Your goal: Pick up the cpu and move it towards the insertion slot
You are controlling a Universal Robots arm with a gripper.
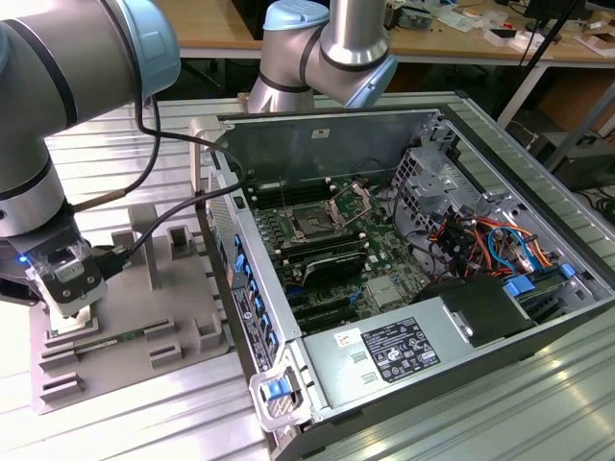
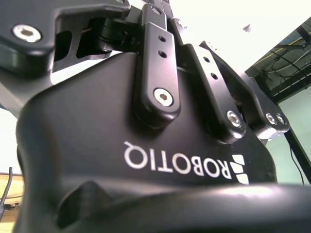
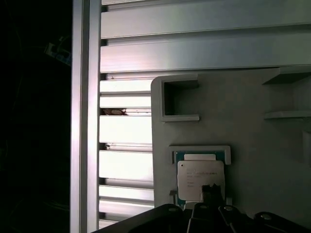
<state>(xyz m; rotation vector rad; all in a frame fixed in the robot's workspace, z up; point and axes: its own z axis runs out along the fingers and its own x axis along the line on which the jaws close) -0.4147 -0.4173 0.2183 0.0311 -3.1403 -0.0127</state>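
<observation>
Presently, gripper [image 1: 69, 309]: above silvery square metal cpu [image 3: 200, 179]; whether open, cannot tell.
Risk: off-centre closing tilts cpu in grey plastic fixture [image 3: 252, 121].

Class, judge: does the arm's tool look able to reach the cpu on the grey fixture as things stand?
Probably yes: the tool hangs close over the cpu, and nothing lies between them.

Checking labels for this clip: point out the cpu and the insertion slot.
cpu [image 3: 198, 175]: first wrist view, middle of its silvery top.
insertion slot [image 1: 309, 225]: exterior view, dark socket centre.
</observation>
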